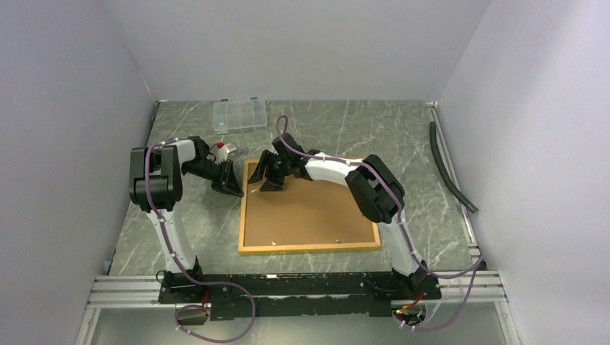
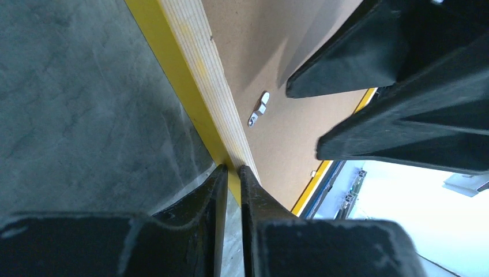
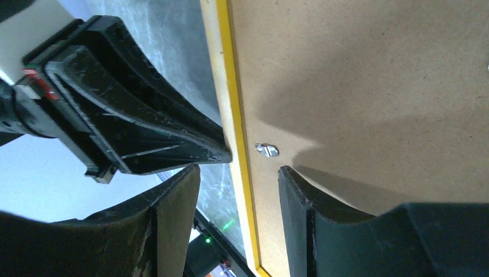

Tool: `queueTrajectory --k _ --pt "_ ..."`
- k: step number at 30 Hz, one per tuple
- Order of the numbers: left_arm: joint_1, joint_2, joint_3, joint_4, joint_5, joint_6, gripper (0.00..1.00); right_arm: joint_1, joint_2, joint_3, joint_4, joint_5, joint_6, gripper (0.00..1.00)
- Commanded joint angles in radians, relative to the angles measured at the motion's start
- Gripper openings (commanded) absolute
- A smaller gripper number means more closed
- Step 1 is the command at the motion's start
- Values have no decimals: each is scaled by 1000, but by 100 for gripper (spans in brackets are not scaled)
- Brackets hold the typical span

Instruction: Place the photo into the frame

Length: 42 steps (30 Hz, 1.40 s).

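My left hand (image 2: pixel 230 173) was pinched narrow on the far-left rim of the frame (image 1: pixel 309 249), likely steadying it back-up on the bench (image 1: pixel 410 144). My right hand (image 3: pixel 237 171) hovered half-wide astride that rim, empty, beside a clip (image 3: pixel 267 150). The photo was nowhere visible.

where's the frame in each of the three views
top external: the frame lies back up at the table's centre.
left wrist: the frame has its yellow edge running from top centre down into the left hand.
right wrist: the frame fills the right side, its yellow edge running down the middle.
shared landmark: the small metal clip beside that edge, in both wrist views.
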Motion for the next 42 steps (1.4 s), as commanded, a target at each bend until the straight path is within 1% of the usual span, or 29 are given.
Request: queueTrajectory --k 1,16,31,42 --pt "-3 -22 -21 46 6 4 17 14 26 42 42 -26 35 56" --pt "-3 -42 -29 55 8 2 15 17 69 67 46 -24 62 55" --pt "-5 -51 -42 54 19 17 12 18 93 124 9 0 15 54" --pt "-5 -52 -48 59 26 17 12 20 121 153 6 -25 13 54"
